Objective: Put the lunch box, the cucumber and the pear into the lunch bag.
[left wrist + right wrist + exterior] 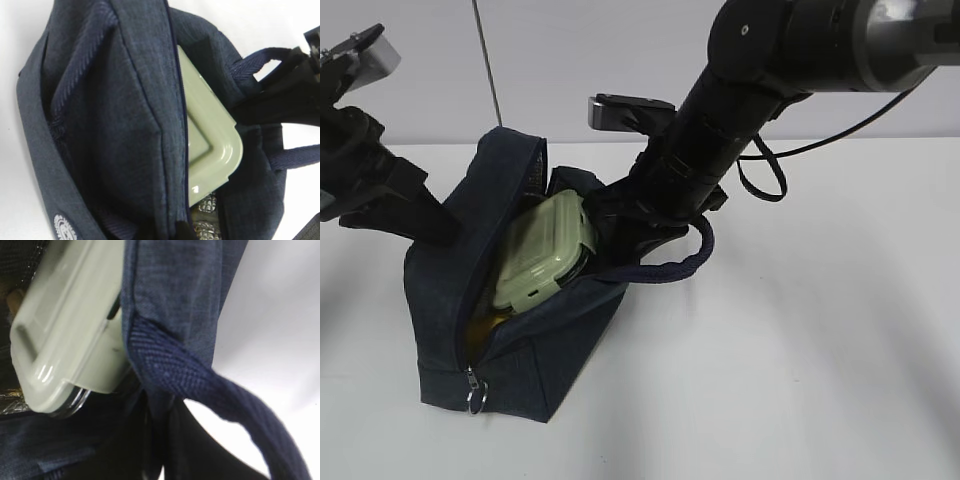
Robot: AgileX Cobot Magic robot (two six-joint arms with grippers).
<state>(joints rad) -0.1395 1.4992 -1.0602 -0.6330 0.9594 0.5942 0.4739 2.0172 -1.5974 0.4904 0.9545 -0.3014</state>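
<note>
The navy lunch bag [540, 350] stands open on the white table. The lunch box [545, 255] with its sage-green lid sits tilted in the bag's mouth, partly sticking out. It also shows in the left wrist view [210, 145] and in the right wrist view [65, 335]. A yellow-orange patch, likely the pear [485, 325], shows low inside under the box. The cucumber is hidden. My left gripper [438, 232] is shut on the bag's left rim [172, 150]. My right gripper [635, 215] is shut on the bag's right rim [175, 300], beside the handle [225, 395].
The bag's rope handle [670, 268] droops over its right side. The metal ring pull [477, 400] hangs at the bag's near corner. Silvery lining [205, 222] shows under the box. White table [800, 350] lies to the right and in front.
</note>
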